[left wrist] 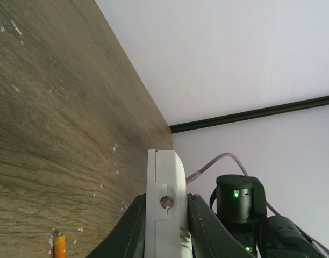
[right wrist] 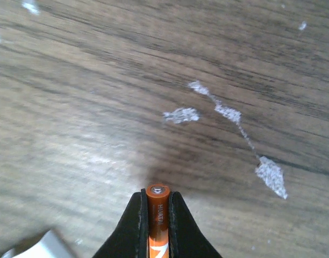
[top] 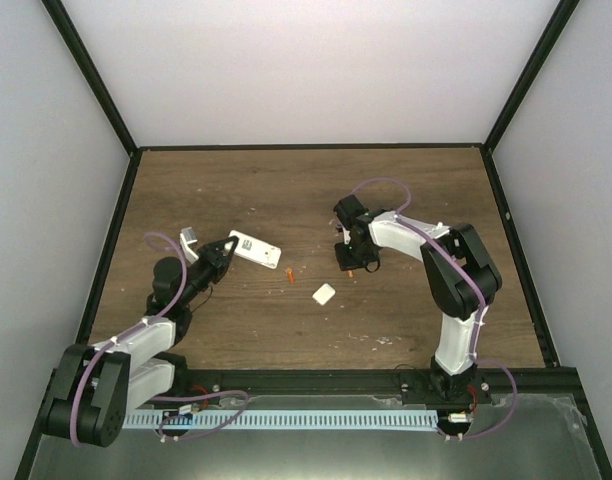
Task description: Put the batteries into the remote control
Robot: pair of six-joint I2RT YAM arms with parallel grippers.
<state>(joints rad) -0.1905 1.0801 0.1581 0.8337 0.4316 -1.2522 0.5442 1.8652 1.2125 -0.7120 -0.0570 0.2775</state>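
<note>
The white remote control [top: 258, 250] lies left of centre. My left gripper [top: 229, 247] is shut on its near end. In the left wrist view the remote [left wrist: 165, 188] stands edge-on between the two dark fingers [left wrist: 133, 226]. My right gripper [top: 353, 264] hovers right of centre, shut on one orange battery [right wrist: 157, 212], which points tip-down over bare wood. The other orange battery [top: 289, 275] lies on the table between the grippers, just right of the remote; it also shows in the left wrist view [left wrist: 59, 244].
A small white cover piece [top: 323, 293] lies on the wood right of the loose battery; its corner shows in the right wrist view [right wrist: 38, 247]. Pale specks [right wrist: 180, 114] dot the wooden table [top: 416, 190]. White walls with black frame rails [top: 311, 147] enclose it.
</note>
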